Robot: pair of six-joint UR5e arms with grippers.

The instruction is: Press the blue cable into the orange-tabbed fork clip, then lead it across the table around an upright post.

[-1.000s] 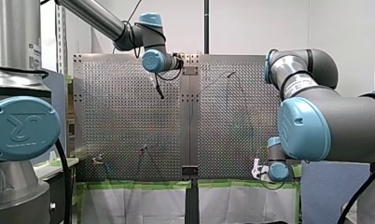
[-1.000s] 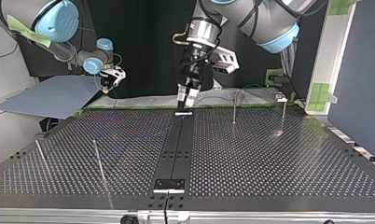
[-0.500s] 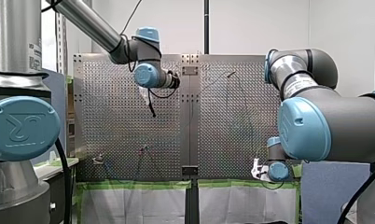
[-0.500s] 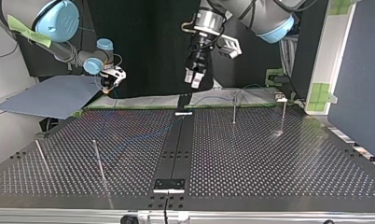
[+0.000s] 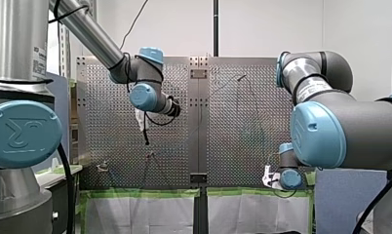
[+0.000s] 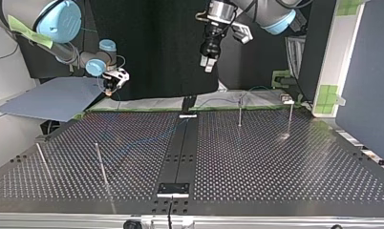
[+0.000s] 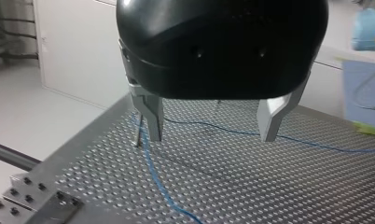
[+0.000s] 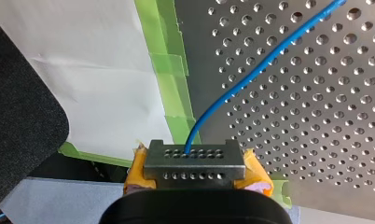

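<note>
Left wrist view: my left end effector [image 7: 211,136] hangs wide and empty above the blue cable [image 7: 153,172], which lies slack on the counter [image 7: 251,186]. My right end effector [image 8: 195,163] pinches the cable's end at the counter's edge. Routing looks unfinished. The next move calls for descending with the fingers straddling the cable.

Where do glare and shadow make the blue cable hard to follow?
Top view: the blue cable fades into the dark table's sheen. Left wrist view: it stands out, though my left gripper shades the table beneath. Right wrist view: evenly lit, plain.
</note>
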